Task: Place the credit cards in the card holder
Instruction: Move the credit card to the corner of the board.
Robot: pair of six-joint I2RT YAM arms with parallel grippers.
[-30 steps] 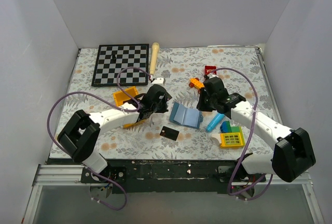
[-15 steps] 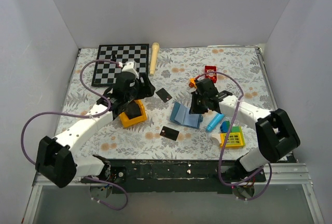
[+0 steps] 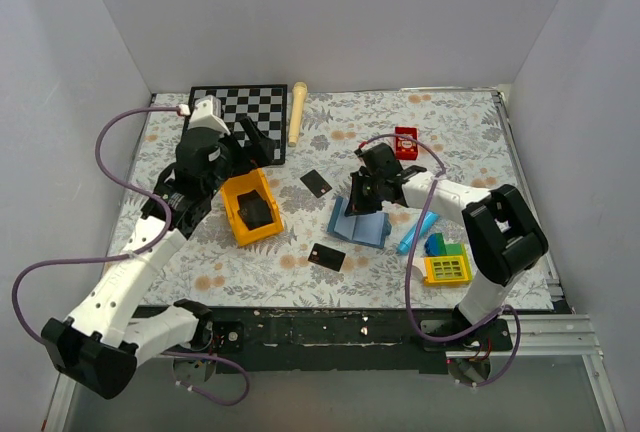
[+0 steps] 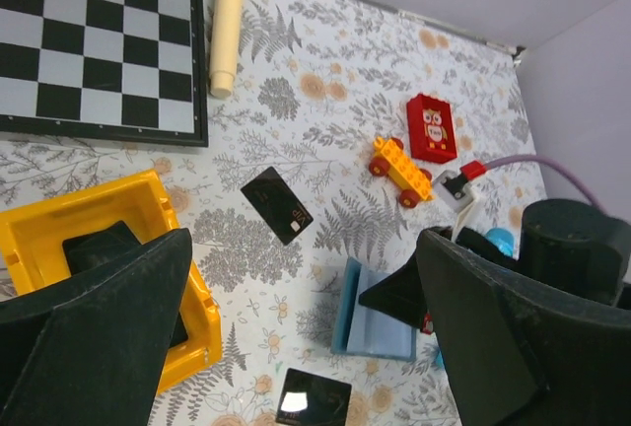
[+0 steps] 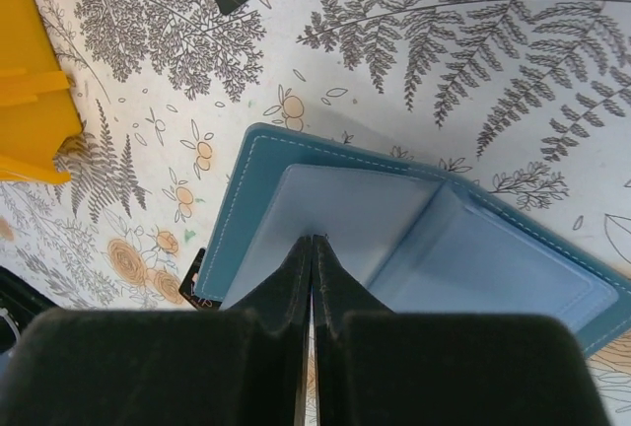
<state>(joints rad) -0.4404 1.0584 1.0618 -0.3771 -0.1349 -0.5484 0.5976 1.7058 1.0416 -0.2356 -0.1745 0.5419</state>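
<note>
Two black credit cards lie flat on the floral table: one (image 3: 316, 183) (image 4: 278, 205) left of the card holder, the other (image 3: 327, 256) (image 4: 313, 398) in front of it. The slate-blue card holder (image 3: 360, 224) (image 4: 380, 318) (image 5: 394, 229) lies open like a book, its lighter inside up. My right gripper (image 3: 362, 198) (image 5: 313, 241) is shut, with its tips resting on the holder's inner panel. Raised above the yellow bin, my left gripper (image 3: 245, 147) (image 4: 296, 347) hangs wide open and holds nothing.
A yellow bin (image 3: 250, 210) (image 4: 59, 219) with a black block inside sits under the left arm. A chessboard (image 3: 235, 122) and a wooden pin (image 3: 297, 112) are at the back. A red box (image 3: 405, 140), an orange toy car (image 4: 399, 170), a blue tube (image 3: 415, 235) and a yellow toy (image 3: 447, 269) crowd the right.
My left gripper opened, leaving a card on the table, and the arm swung up and back left. My right gripper moved left onto the open card holder and closed.
</note>
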